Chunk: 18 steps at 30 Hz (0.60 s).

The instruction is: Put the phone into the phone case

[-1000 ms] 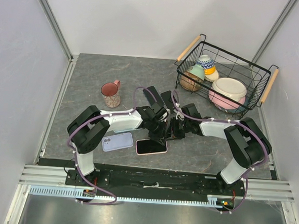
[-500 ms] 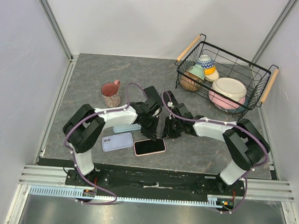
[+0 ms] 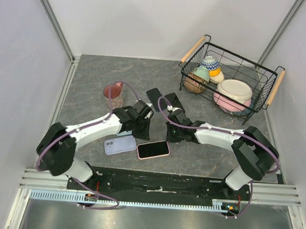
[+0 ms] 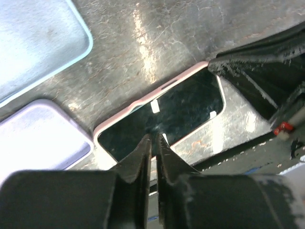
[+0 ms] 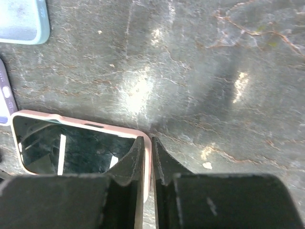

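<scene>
Low over the front of the bench point(image 3: 93, 74), the left tool point(image 4: 153, 139) has its two fingers pressed together with nothing between them, tips over a long edge of the phone point(image 3: 153, 149). The right tool point(image 5: 148, 142) is pinched nearly closed on the rim of the phone's case, at one corner of the phone. That phone lies flat, dark screen up, seated in a pink phone case point(image 4: 138, 102). Just left lies a lilac case point(image 3: 120, 144), with a pale blue case point(image 4: 38, 38) near it. Farther back stand a pink mug point(image 3: 112, 95) and a wire basket point(image 3: 272, 88) of bowls.
</scene>
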{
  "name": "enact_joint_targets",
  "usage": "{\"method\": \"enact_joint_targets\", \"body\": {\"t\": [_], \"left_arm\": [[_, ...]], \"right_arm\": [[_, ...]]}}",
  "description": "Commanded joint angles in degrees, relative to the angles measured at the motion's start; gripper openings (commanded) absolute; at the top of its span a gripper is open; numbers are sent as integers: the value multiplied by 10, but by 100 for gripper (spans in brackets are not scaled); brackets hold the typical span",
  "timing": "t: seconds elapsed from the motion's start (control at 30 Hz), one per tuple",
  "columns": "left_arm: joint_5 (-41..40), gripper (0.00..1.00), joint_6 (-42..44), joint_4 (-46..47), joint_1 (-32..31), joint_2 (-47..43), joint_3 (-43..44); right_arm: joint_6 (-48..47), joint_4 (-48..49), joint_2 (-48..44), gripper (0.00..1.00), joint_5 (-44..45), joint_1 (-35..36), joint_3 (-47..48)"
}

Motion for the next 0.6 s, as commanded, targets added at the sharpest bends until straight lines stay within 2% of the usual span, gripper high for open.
{"method": "enact_joint_targets", "body": {"t": [0.0, 0.07, 0.1, 0.13, 0.2, 0.23, 0.33, 0.57], "left_arm": [[5, 27, -7, 19, 25, -95, -47], [23, 42, -10, 28, 38, -123, -79], [36, 53, -13, 31, 47, -146, -88], [42, 56, -13, 32, 52, -156, -105], [59, 60, -14, 31, 61, -172, -120], [63, 60, -17, 31, 64, -183, -135], [88, 60, -21, 39, 69, -194, -166], [95, 50, -24, 59, 71, -163, -187]], "right_arm": [[-44, -93, -26, 2, 114, -9, -27], [-51, -92, -57, 4, 96, -10, -23], [-50, -90, -69, 4, 90, -10, -23], [-51, -84, -92, 6, 66, -10, -25], [-43, -73, -116, 21, 46, -12, -29], [-40, -64, -131, 32, 18, -14, -31], [-37, -51, -143, 46, -19, -24, -34], [-26, -20, -136, 47, -97, -43, -58]]}}
